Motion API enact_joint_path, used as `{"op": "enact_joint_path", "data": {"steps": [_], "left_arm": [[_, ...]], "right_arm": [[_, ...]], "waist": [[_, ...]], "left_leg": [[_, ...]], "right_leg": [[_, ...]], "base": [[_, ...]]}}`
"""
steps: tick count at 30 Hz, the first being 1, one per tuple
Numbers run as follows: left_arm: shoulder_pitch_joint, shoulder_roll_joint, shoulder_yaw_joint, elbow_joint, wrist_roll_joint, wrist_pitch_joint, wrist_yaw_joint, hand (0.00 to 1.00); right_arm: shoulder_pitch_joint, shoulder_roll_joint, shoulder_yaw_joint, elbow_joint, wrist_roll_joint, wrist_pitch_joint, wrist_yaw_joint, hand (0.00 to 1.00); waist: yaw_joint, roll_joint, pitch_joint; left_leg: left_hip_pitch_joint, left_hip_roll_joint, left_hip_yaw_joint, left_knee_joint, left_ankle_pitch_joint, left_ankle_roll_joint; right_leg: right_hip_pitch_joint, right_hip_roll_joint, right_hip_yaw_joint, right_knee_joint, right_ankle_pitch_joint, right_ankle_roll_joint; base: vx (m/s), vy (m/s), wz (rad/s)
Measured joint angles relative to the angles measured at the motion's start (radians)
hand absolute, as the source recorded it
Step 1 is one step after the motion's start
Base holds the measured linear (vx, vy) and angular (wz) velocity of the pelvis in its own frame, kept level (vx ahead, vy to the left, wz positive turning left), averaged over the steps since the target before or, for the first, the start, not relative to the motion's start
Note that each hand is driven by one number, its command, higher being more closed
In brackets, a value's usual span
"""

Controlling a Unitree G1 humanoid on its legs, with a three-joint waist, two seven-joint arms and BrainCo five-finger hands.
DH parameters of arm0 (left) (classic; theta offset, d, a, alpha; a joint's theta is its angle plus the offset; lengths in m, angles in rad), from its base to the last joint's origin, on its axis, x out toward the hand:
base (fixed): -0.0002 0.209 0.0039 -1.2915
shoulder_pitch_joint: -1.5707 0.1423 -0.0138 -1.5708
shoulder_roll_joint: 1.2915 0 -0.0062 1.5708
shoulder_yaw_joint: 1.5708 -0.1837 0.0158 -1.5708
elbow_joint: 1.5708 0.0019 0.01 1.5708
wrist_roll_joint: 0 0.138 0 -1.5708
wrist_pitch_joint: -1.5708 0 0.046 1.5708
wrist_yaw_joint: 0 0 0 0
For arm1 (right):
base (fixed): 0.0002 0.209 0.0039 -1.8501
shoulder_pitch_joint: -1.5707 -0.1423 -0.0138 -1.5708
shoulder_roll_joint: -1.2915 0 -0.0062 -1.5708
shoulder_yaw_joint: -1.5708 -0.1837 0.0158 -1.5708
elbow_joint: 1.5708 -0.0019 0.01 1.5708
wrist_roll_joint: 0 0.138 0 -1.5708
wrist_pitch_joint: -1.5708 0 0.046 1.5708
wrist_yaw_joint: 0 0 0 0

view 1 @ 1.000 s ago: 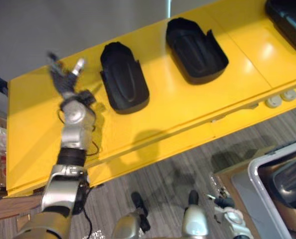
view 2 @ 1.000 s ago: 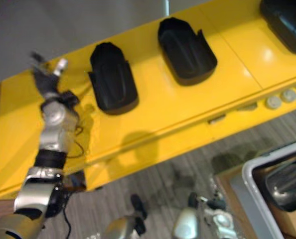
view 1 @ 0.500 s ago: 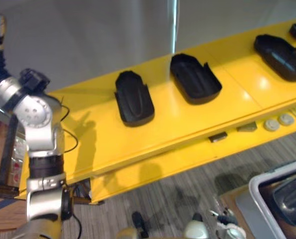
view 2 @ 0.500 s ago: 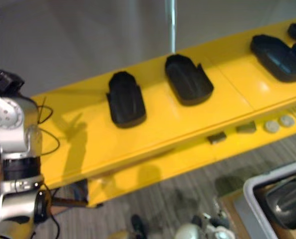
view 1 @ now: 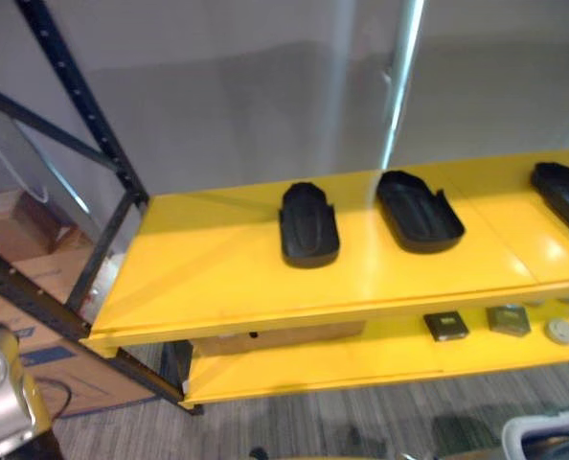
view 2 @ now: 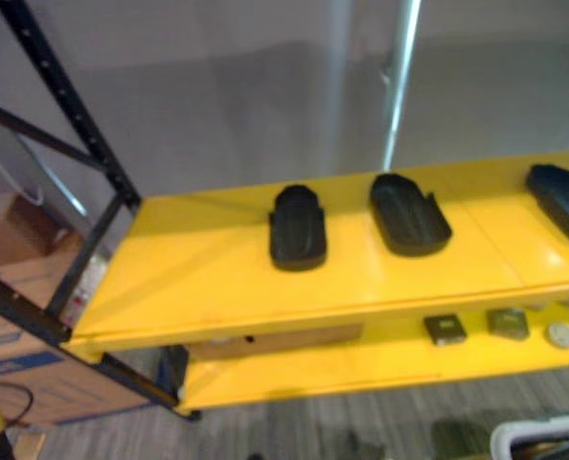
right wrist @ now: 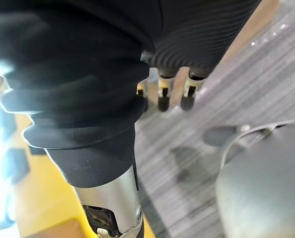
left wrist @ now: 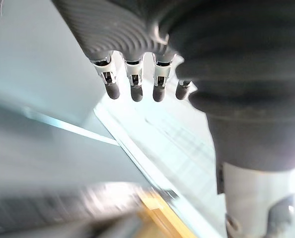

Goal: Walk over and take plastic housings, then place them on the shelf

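Left robot hand (left wrist: 132, 87) slack; black housings (view 1: 309, 224) on yellow shelf (view 1: 217, 278), grey wall (view 1: 246, 96) behind.

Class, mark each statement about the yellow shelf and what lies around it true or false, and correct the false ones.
1. The top board carries three black housings. True: a left housing, a middle housing and a right housing, the last one cut off by the picture's edge.
2. The left and middle housings touch. False: bare yellow shows between them.
3. Small parts lie on the lower board. True: dark square pieces and pale discs.
4. The cardboard boxes stand at the shelf's right end. False: they are at its left end, by the black rack frame.
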Motion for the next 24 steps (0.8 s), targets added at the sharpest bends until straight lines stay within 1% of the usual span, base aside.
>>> {"op": "enact_joint_path", "data": {"steps": [1, 2, 3, 4, 5, 6, 7, 8, 9, 10, 11, 12, 13, 14, 15, 16, 18, 19, 20, 21, 22, 23, 24], "left_arm": [[0.020, -0.026, -0.008, 0.060, 0.001, 0.004, 0.002, 0.00], [0.045, -0.046, -0.008, 0.135, 0.000, 0.010, 0.000, 0.00], [0.056, -0.059, -0.009, 0.175, -0.001, 0.013, 0.000, 0.00], [0.079, -0.085, -0.017, 0.258, -0.009, 0.014, -0.004, 0.00], [0.099, -0.110, -0.031, 0.350, -0.043, 0.006, -0.020, 0.00], [0.105, -0.123, -0.039, 0.397, -0.053, 0.007, -0.028, 0.00], [0.121, -0.168, -0.059, 0.532, -0.053, 0.003, -0.051, 0.00], [0.124, -0.176, -0.062, 0.553, -0.060, 0.000, -0.056, 0.00], [0.136, -0.202, -0.071, 0.606, -0.094, -0.005, -0.069, 0.00], [0.146, -0.225, -0.080, 0.661, -0.123, -0.011, -0.080, 0.00], [0.154, -0.252, -0.089, 0.738, -0.151, -0.013, -0.091, 0.00], [0.157, -0.278, -0.090, 0.815, -0.171, -0.013, -0.098, 0.00], [0.158, -0.291, -0.089, 0.846, -0.183, -0.013, -0.101, 0.00], [0.161, -0.307, -0.086, 0.914, -0.221, -0.017, -0.114, 0.00], [0.166, -0.315, -0.074, 0.970, -0.271, -0.017, -0.139, 0.00], [0.165, -0.319, -0.058, 0.993, -0.288, -0.016, -0.149, 0.00], [0.162, -0.326, -0.012, 1.061, -0.397, -0.001, -0.215, 0.00], [0.160, -0.327, -0.005, 1.077, -0.419, 0.008, -0.231, 0.00], [0.158, -0.330, 0.002, 1.103, -0.463, 0.030, -0.265, 0.00], [0.158, -0.331, 0.002, 1.116, -0.482, 0.044, -0.280, 0.00], [0.162, -0.340, 0.009, 1.137, -0.491, 0.077, -0.299, 0.00], [0.166, -0.352, 0.011, 1.147, -0.515, 0.106, -0.320, 0.00], [0.168, -0.360, 0.012, 1.148, -0.514, 0.123, -0.334, 0.00]], "right_arm": [[-0.001, 0.000, 0.002, 0.001, 0.001, 0.003, 0.000, 0.00], [0.000, 0.000, 0.007, 0.004, 0.003, 0.013, 0.000, 0.00], [0.000, -0.001, 0.010, 0.006, 0.004, 0.018, -0.001, 0.00], [-0.001, -0.002, 0.025, 0.007, 0.013, 0.024, -0.004, 0.00], [-0.002, -0.002, 0.038, 0.007, 0.037, 0.037, -0.022, 0.00], [-0.002, -0.002, 0.041, 0.006, 0.057, 0.044, -0.034, 0.00], [-0.003, 0.009, 0.042, 0.004, 0.132, 0.062, -0.095, 1.00], [-0.004, 0.012, 0.041, 0.004, 0.145, 0.063, -0.110, 1.00], [-0.006, 0.024, 0.039, 0.003, 0.184, 0.062, -0.152, 1.00], [-0.007, 0.036, 0.037, 0.001, 0.227, 0.054, -0.199, 1.00], [-0.010, 0.048, 0.020, -0.002, 0.283, 0.028, -0.266, 1.00], [-0.011, 0.057, -0.012, -0.011, 0.312, -0.007, -0.320, 1.00], [-0.010, 0.060, -0.026, -0.019, 0.324, -0.033, -0.347, 1.00], [-0.003, 0.068, -0.060, -0.053, 0.325, -0.094, -0.402, 1.00], [-0.002, 0.073, -0.091, -0.105, 0.312, -0.158, -0.474, 1.00], [-0.002, 0.076, -0.107, -0.135, 0.292, -0.187, -0.508, 1.00], [-0.006, 0.075, -0.176, -0.262, 0.193, -0.307, -0.650, 1.00], [-0.007, 0.074, -0.189, -0.302, 0.159, -0.337, -0.686, 1.00], [-0.005, 0.073, -0.214, -0.400, 0.082, -0.396, -0.756, 1.00], [-0.004, 0.071, -0.223, -0.458, 0.041, -0.419, -0.792, 1.00], [-0.007, 0.070, -0.237, -0.600, -0.057, -0.456, -0.854, 1.00], [-0.006, 0.062, -0.237, -0.742, -0.166, -0.477, -0.912, 1.00], [-0.006, 0.058, -0.235, -0.811, -0.223, -0.482, -0.935, 1.00]], "waist": [[0.003, 0.000, -0.001], [0.006, -0.007, -0.007], [0.006, -0.004, -0.012], [0.013, -0.012, -0.016], [0.017, -0.011, -0.017], [0.021, -0.011, -0.017], [0.024, -0.027, -0.014], [0.025, -0.025, -0.016], [0.026, -0.035, -0.015], [0.026, -0.043, -0.015], [0.026, -0.050, -0.011], [0.026, -0.055, -0.008], [0.026, -0.056, -0.007], [0.026, -0.057, -0.006], [0.025, -0.057, -0.001], [0.023, -0.058, -0.001], [0.020, -0.064, -0.001], [0.019, -0.064, -0.002], [0.016, -0.068, -0.005], [0.010, -0.067, -0.004], [-0.004, -0.062, 0.000], [-0.016, -0.061, 0.002], [-0.021, -0.061, 0.002]], "left_leg": [[-0.002, 0.000, -0.005, 0.000, 0.000, 0.000], [-0.010, 0.001, -0.005, 0.000, 0.001, -0.002], [-0.014, 0.002, -0.006, 0.000, 0.003, -0.004], [-0.014, 0.003, -0.004, 0.000, 0.003, -0.005], [-0.014, 0.004, -0.003, 0.000, 0.003, -0.005], [-0.012, 0.003, -0.004, 0.000, 0.003, -0.003], [-0.004, 0.003, -0.006, 0.000, 0.001, -0.001], [-0.002, 0.003, -0.005, 0.000, 0.000, 0.000], [0.003, 0.005, -0.003, 0.000, -0.001, 0.001], [0.004, 0.006, -0.002, 0.000, -0.002, 0.002], [0.005, 0.007, 0.000, 0.000, -0.005, 0.001], [0.005, 0.006, 0.004, 0.000, -0.009, 0.000], [0.007, 0.006, 0.007, 0.000, -0.011, -0.001], [0.013, 0.007, 0.017, 0.000, -0.017, -0.003], [0.026, 0.010, 0.034, 0.000, -0.025, -0.006], [0.028, 0.011, 0.038, 0.000, -0.028, -0.008], [0.041, 0.016, 0.057, 0.000, -0.036, -0.016], [0.042, 0.017, 0.062, 0.000, -0.039, -0.019], [0.040, 0.020, 0.070, 0.000, -0.042, -0.023], [0.039, 0.021, 0.073, 0.000, -0.042, -0.022], [0.038, 0.021, 0.075, 0.001, -0.042, -0.023], [0.039, 0.022, 0.081, 0.001, -0.044, -0.025], [0.039, 0.023, 0.082, 0.001, -0.047, -0.026]], "right_leg": [[0.008, 0.000, -0.016, -0.003, -0.002, 0.003], [0.008, -0.001, -0.028, -0.006, -0.005, 0.008], [0.007, -0.001, -0.031, -0.009, -0.005, 0.008], [0.008, -0.002, -0.032, -0.012, -0.005, 0.007], [0.008, -0.001, -0.032, -0.012, -0.003, 0.005], [0.011, -0.001, -0.033, -0.013, -0.005, 0.006], [0.022, 0.000, -0.037, -0.016, -0.005, 0.006], [0.024, 0.000, -0.037, -0.016, -0.005, 0.005], [0.027, 0.000, -0.036, -0.015, -0.011, 0.006], [0.028, 0.000, -0.036, -0.014, -0.015, 0.007], [0.028, 0.000, -0.036, -0.013, -0.017, 0.006], [0.027, -0.001, -0.035, -0.013, -0.018, 0.004], [0.027, -0.002, -0.034, -0.013, -0.018, 0.002], [0.027, -0.004, -0.030, -0.011, -0.021, -0.001], [0.029, -0.007, -0.026, -0.007, -0.024, -0.004], [0.030, -0.007, -0.023, -0.004, -0.026, -0.005], [0.032, -0.007, -0.012, 0.003, -0.032, -0.009], [0.030, -0.006, -0.008, 0.004, -0.032, -0.009], [0.024, -0.004, -0.003, 0.004, -0.028, -0.003], [0.021, -0.004, -0.002, 0.003, -0.026, 0.000], [0.021, -0.003, -0.003, 0.003, -0.020, 0.008], [0.021, -0.003, -0.004, 0.003, -0.019, 0.009], [0.021, -0.002, -0.005, 0.004, -0.018, 0.010]], "base": [[-0.03, 0.013, 0.31], [-0.02, 0.014, 0.28], [0.00, 0.022, 0.13], [0.00, 0.000, 0.00], [0.00, 0.000, 0.00], [0.04, 0.010, 0.03], [0.04, 0.005, 0.03], [0.06, 0.006, 0.00], [0.04, 0.006, -0.04], [0.05, 0.002, -0.04], [0.05, -0.002, -0.04], [0.06, 0.002, -0.05], [0.07, 0.009, -0.11], [0.08, 0.012, -0.25], [0.10, 0.012, -0.28], [0.11, 0.002, -0.27], [0.10, -0.008, -0.19], [0.09, -0.009, -0.20], [0.08, -0.007, -0.13], [0.11, -0.007, -0.10], [0.10, -0.002, -0.09], [0.09, 0.000, -0.08], [0.07, 0.004, -0.07]]}}
